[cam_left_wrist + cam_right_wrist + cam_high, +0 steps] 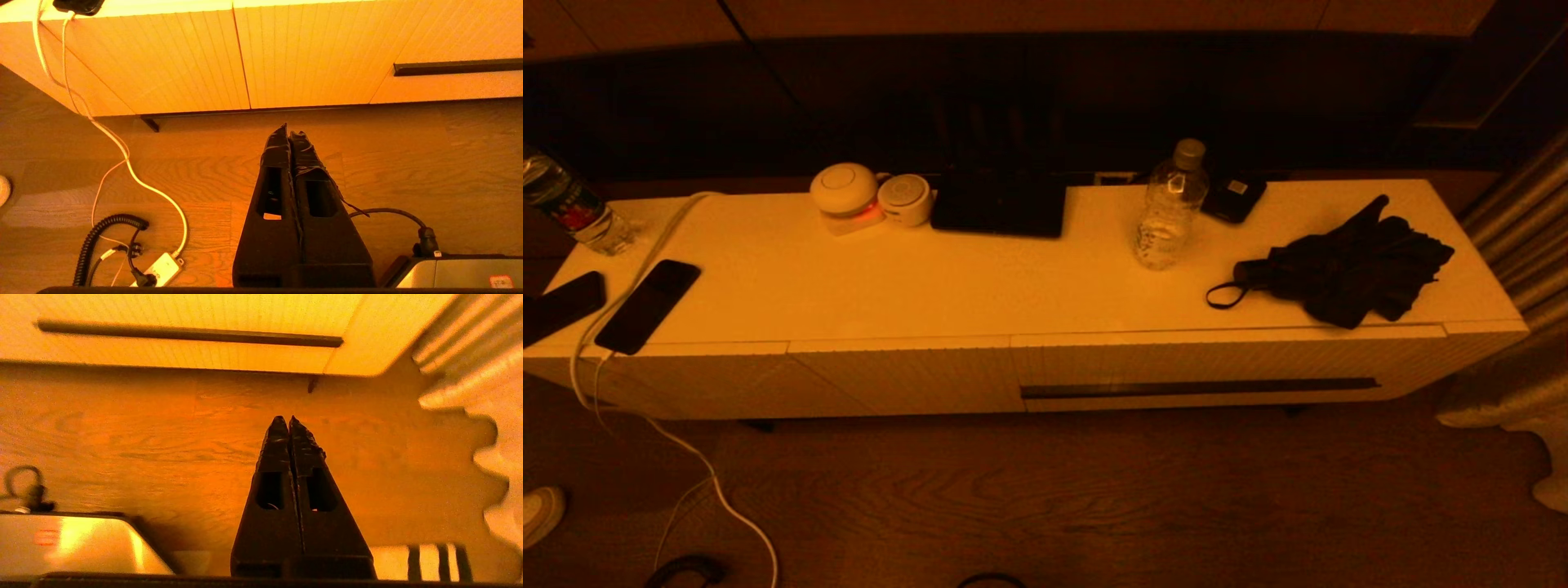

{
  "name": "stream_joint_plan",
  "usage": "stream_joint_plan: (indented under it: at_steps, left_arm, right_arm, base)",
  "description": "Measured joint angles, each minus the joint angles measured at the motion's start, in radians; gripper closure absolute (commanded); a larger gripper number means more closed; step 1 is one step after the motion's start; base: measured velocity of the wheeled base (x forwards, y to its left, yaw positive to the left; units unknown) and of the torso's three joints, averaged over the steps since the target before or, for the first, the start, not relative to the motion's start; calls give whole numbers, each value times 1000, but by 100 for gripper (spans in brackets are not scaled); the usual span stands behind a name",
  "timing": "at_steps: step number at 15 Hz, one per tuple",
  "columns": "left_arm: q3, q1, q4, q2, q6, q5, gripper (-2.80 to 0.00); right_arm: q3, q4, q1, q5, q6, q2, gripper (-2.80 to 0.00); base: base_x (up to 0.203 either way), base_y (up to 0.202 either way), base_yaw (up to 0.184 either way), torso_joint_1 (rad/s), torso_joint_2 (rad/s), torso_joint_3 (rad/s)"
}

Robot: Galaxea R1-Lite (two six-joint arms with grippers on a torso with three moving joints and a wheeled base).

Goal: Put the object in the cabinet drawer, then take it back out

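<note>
The cabinet drawer (1225,359) is closed in the right half of the low white cabinet, its long dark handle slot (1201,388) running across its ribbed front. A black folded umbrella (1339,265) lies on the cabinet top above the drawer, with a clear water bottle (1168,208) to its left. Neither arm shows in the head view. My left gripper (289,130) is shut and empty, low over the wood floor in front of the slotless panels, with the drawer (449,85) off to one side. My right gripper (286,418) is shut and empty over the floor before the drawer (184,355).
On the cabinet top sit a dark tablet (999,204), two round white devices (870,196), two phones (645,306), another bottle (572,208) and a small black box (1233,196). A white cable (122,155) trails to the floor. A curtain (482,396) hangs by the cabinet's right end.
</note>
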Motion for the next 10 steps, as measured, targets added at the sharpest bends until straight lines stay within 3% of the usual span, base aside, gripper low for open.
stream_joint_plan:
  at_steps: [3,10]
  left_arm:
    - [0,0,0,0,0,0,0]
    - [0,0,0,0,0,0,0]
  right_arm:
    - [100,-169,0,26,-38,-8,0]
    - [116,-176,0,24,11,-9,0]
  base:
    - [0,0,0,0,0,0]
    - [0,0,0,0,0,0]
